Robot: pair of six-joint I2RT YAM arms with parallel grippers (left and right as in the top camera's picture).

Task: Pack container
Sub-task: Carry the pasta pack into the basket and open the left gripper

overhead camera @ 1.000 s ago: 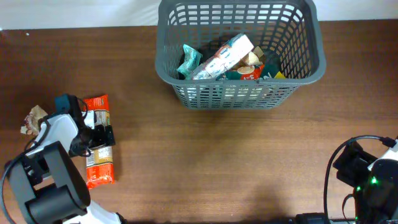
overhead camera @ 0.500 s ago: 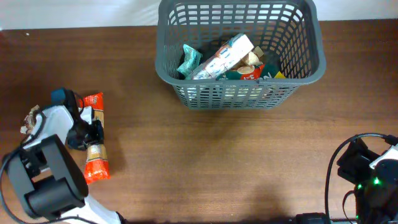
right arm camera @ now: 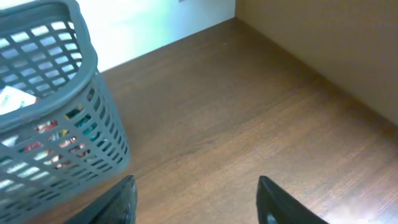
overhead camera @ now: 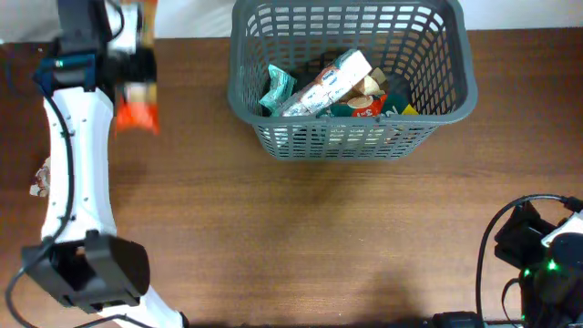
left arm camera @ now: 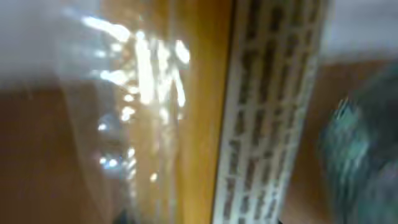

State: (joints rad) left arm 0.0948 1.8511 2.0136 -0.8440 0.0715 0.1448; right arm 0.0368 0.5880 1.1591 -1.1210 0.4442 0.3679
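Observation:
The container (overhead camera: pixel 346 137), a large dark grey lattice basket, stands at the back centre of the table with several snack packets (overhead camera: pixel 328 82) inside. My left gripper (overhead camera: pixel 135 66) is raised high at the back left, left of the basket, shut on an orange snack packet (overhead camera: pixel 138 115) that hangs blurred from it. In the left wrist view that packet (left arm camera: pixel 199 112) fills the frame and hides the fingers. My right gripper (right arm camera: pixel 196 205) hovers open and empty over bare table at the front right, with the container (right arm camera: pixel 56 124) to its left.
A crumpled wrapper (overhead camera: pixel 40 179) lies at the table's left edge. The right arm's base and cables (overhead camera: pixel 537 260) sit at the front right corner. A tan wall panel (right arm camera: pixel 336 43) borders the table on the right.
The left gripper shut on the orange packet on the table and swung it up and toward the back left. The right gripper narrowed slightly and stayed in place.

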